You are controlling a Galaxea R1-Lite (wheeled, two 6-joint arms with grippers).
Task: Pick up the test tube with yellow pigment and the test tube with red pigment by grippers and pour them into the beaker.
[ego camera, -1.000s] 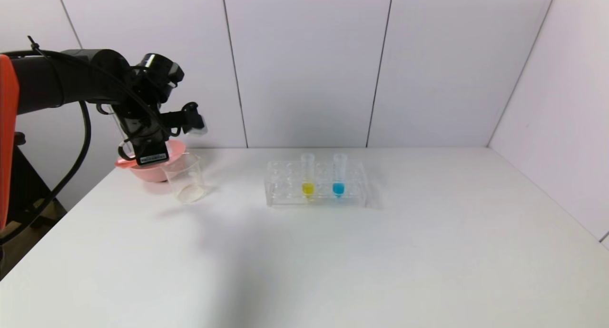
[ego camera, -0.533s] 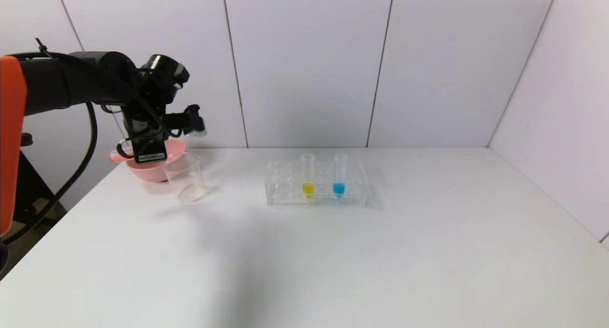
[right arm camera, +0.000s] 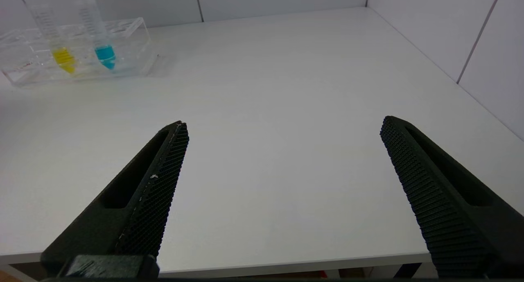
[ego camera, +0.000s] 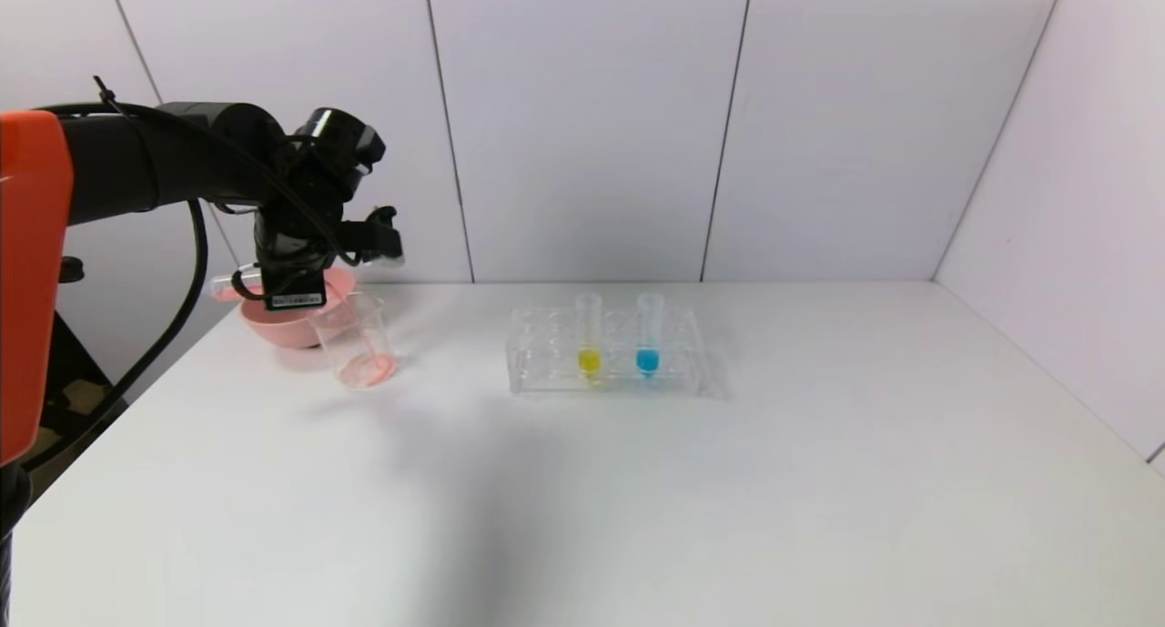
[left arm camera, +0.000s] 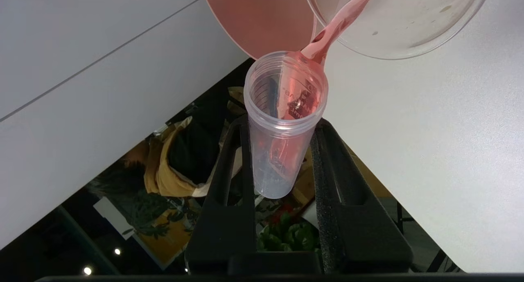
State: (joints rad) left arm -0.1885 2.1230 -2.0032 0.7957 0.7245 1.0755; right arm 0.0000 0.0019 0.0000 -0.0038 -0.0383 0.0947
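Since a second ago: beaker (ego camera: 357, 340) floor turned pink; my left gripper (left arm camera: 282, 151) turned slightly above it. Left fingers (left arm camera: 229, 183) clamp test tube with red pigment (left arm camera: 282, 122), tipped, red stream running from mouth into beaker. Test tube with yellow pigment (ego camera: 589, 336) upright in rack (ego camera: 546, 372) on worktop (ego camera: 728, 481), beside blue tube (ego camera: 647, 336). Right gripper (right arm camera: 282, 159) spread wide, apart, well above worktop.

Left gripper (left arm camera: 282, 151) jaws clamp test tube with red pigment (left arm camera: 282, 122), pouring into beaker (left arm camera: 409, 24).

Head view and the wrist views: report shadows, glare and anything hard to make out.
Head view: soft grey shadow on the table; the tube rack nearly vanishes against it. Left wrist view: the test tube with red pigment sharp in the left gripper, dark background murky. Right wrist view: even light, no glare.
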